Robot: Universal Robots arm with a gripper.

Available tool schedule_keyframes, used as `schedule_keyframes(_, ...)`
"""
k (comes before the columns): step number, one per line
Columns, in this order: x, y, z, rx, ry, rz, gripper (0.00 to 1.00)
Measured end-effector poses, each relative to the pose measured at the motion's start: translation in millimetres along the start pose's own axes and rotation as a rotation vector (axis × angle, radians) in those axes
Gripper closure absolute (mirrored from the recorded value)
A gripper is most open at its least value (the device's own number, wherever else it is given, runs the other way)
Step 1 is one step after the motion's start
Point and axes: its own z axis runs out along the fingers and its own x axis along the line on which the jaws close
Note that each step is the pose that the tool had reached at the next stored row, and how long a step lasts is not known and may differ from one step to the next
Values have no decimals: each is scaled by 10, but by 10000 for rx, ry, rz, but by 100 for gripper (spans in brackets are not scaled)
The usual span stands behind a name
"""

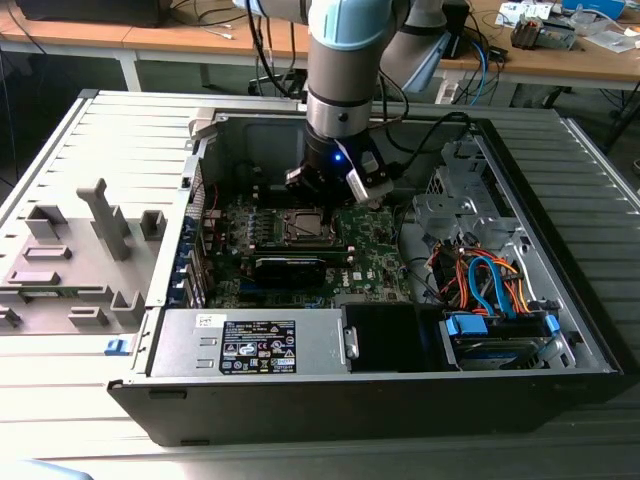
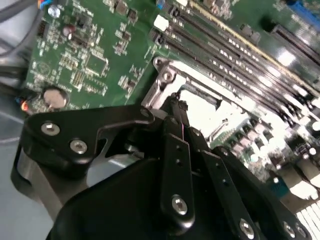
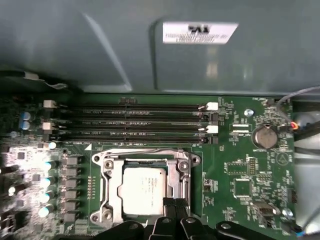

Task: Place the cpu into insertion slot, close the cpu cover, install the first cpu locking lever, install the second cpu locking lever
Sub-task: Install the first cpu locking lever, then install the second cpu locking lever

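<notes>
The cpu [image 3: 142, 190] lies in the insertion slot [image 3: 102, 192] on the green motherboard, its silvery top showing through the cut-out of the cpu cover [image 3: 177, 175], which lies flat over it. My gripper [image 3: 172, 207] is shut, its two thin black fingertips pressed together at the socket's edge beside the cpu. In the second wrist view the shut gripper [image 2: 176, 102] touches down by the metal frame corner [image 2: 165, 75], next to the bright cpu [image 2: 207, 112]. In the exterior view the gripper [image 1: 322, 198] hangs just above the insertion slot [image 1: 305, 228] inside the open computer case.
Long black memory slots [image 3: 135, 120] run beside the socket, with a coin battery [image 3: 263, 136] nearby and the grey case wall [image 3: 150, 50] behind. A power supply [image 1: 250, 345], a drive cage with coloured cables [image 1: 490, 285] and a grey fixture tray [image 1: 70, 260] surround the board.
</notes>
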Motion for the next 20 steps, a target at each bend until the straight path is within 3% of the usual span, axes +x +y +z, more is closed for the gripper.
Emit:
schedule_keyframes(2,-1,3,-74,0,-1,0,89)
schedule_keyframes(5,-1,5,-119,-11,0,0,89)
schedule_keyframes(16,-1,4,-125,-13,0,0,89)
schedule_keyframes(20,-1,-41,-126,-15,0,0,89)
